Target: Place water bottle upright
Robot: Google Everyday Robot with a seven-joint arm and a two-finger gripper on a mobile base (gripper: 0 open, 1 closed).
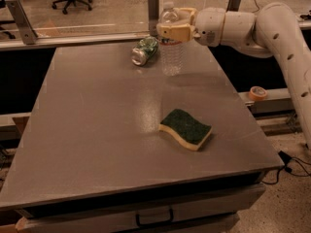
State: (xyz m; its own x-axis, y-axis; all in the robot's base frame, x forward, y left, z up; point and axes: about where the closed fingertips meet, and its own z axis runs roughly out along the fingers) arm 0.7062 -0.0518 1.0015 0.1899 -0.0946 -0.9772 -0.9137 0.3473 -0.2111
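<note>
The water bottle (pixel 171 57) is a clear ribbed plastic bottle with a white-and-red label band. It stands upright at the far middle of the grey table (pixel 92 130), its base at or just above the surface. My gripper (pixel 172 31) reaches in from the right and is shut on the bottle at the label band, below the cap. My white arm (pixel 272 28) stretches off to the right edge of the view.
A crushed green can (pixel 145 51) lies on its side just left of the bottle. A green-and-yellow sponge (pixel 186 128) lies right of the table's middle. A tape roll (pixel 257 92) sits on a ledge at the right. A rail with posts (pixel 153 6) runs behind the table.
</note>
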